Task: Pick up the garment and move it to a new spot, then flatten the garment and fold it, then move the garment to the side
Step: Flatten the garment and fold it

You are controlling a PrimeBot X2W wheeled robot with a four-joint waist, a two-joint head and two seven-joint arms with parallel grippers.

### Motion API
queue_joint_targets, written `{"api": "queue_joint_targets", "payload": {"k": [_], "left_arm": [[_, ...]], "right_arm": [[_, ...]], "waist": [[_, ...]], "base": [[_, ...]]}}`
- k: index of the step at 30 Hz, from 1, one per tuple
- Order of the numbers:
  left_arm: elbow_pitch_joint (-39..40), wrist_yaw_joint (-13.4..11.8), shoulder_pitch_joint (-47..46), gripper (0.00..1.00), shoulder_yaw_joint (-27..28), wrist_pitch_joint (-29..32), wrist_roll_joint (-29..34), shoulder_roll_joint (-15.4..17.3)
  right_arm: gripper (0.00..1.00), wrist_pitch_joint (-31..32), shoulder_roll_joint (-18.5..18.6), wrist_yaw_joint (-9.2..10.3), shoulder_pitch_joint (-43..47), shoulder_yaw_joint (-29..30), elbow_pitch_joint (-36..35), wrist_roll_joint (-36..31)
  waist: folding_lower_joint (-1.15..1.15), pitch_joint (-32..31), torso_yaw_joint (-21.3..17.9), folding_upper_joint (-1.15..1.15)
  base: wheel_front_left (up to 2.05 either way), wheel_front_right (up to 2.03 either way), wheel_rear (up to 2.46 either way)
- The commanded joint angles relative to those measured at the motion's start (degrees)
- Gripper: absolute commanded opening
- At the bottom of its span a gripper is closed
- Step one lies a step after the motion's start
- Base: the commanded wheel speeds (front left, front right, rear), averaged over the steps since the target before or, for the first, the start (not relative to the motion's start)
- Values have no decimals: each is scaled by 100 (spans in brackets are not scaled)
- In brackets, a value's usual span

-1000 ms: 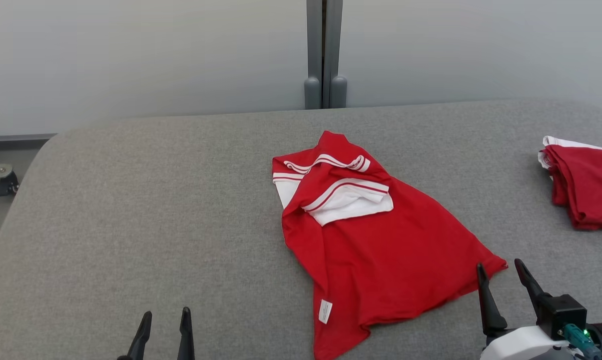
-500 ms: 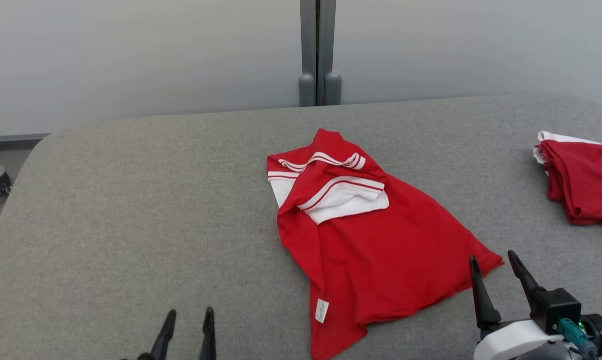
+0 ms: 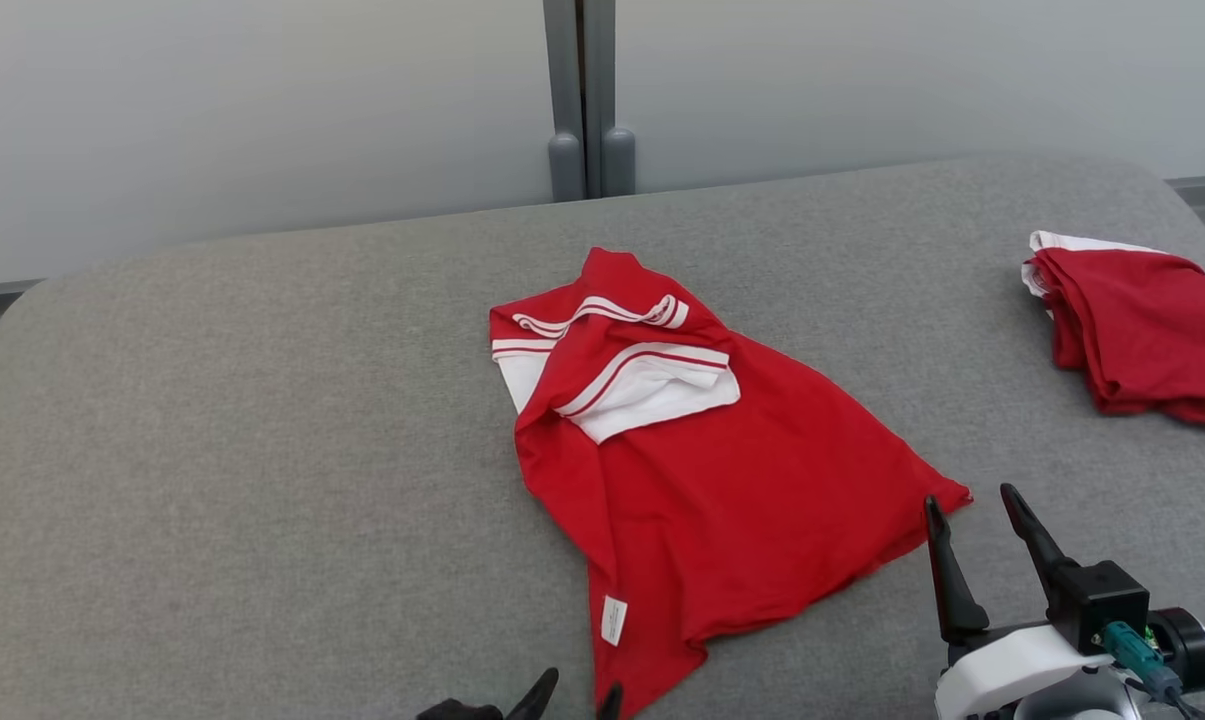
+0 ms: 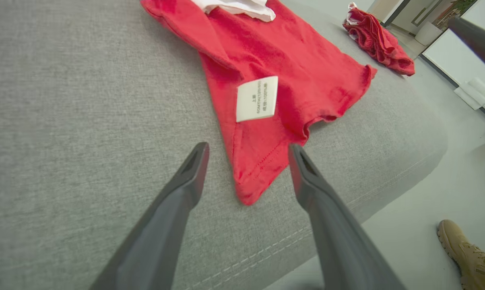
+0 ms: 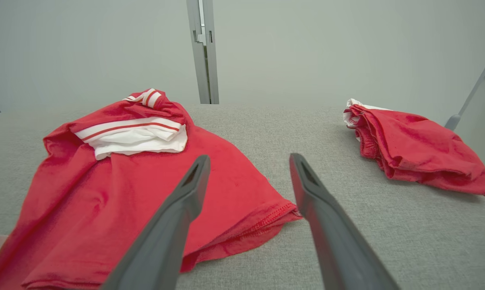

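Red garment [image 3: 722,480] lying rumpled on grey worktop [image 3: 262,450], nothing folded yet. Am poising left end effector [image 4: 248,148] and right end effector [image 5: 249,158], both spread and empty, at near hem corners. Judging pickup, flattening, folding all remaining.

The garment [image 3: 722,480] is bright red, its white bands carrying thin red stripes; its label [image 3: 614,620] is white with dark print. The table [image 3: 212,450] is mottled grey. The pile [image 3: 1132,330] is red, edged white. The wall [image 3: 212,110] is pale grey, the post [image 3: 582,90] darker grey. The left gripper [image 4: 248,148] and right gripper [image 5: 249,158] are dark grey. The boot [image 4: 467,253] is tan.
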State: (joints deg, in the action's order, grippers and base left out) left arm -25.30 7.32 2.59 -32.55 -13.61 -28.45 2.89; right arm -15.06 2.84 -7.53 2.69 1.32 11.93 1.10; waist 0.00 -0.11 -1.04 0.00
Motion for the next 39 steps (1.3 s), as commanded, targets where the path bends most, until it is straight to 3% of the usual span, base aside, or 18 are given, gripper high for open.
{"api": "queue_joint_targets", "payload": {"k": [1, 7, 8, 9, 10, 13, 17, 25, 34, 39], "left_arm": [[-127, 20, -182, 100, -116, 7, -112, 2], [-958, -13, -694, 100, -561, 36, -862, 10], [-1083, -29, -760, 82, -612, 23, -1038, 9], [-1226, -76, -832, 18, -656, 17, -1181, 13], [-1342, -110, -880, 0, -697, 24, -1300, 13], [-1719, -229, -1042, 0, -724, 18, -1623, 12], [-1781, -551, -1467, 0, -97, -139, -1725, 218], [-350, -1144, -2219, 0, 1217, -156, -868, 1159], [312, -1157, -3530, 0, 1427, 72, -326, 2018], [417, -953, -4243, 0, 1352, 237, -138, 2269]], "right_arm": [[100, -14, 10, 9, -74, 9, -21, -32], [100, -14, 10, 9, -134, 14, -15, -32], [100, -13, 9, 9, -156, 12, -15, -26], [100, -14, 9, 9, -167, 9, -12, -23], [100, -14, 9, 9, -173, 8, -5, -21], [100, -14, 9, 9, -205, 4, 14, 19], [100, -14, 9, 9, -193, 44, -3, 95], [100, -14, 8, 9, -124, -57, 63, 365], [100, -13, 9, 9, -231, -244, 181, 622], [100, -13, 8, 9, -208, -245, 221, 701]], "waist": [[0, 82, -121, 0], [0, 227, -360, 0], [0, 249, -402, 0], [0, 265, -437, 0], [0, 277, -469, 0], [0, 286, -581, 0], [0, 260, -684, 0], [0, 213, -831, 0], [0, 108, -1227, 0], [0, 77, -1448, 0]], "base": [[0, 0, 0], [0, 0, 0], [0, 0, 0], [0, 0, 0], [0, 0, 0], [0, 0, 0], [0, 0, 0], [0, 0, 0], [0, 0, 0], [0, 0, 0]]}}
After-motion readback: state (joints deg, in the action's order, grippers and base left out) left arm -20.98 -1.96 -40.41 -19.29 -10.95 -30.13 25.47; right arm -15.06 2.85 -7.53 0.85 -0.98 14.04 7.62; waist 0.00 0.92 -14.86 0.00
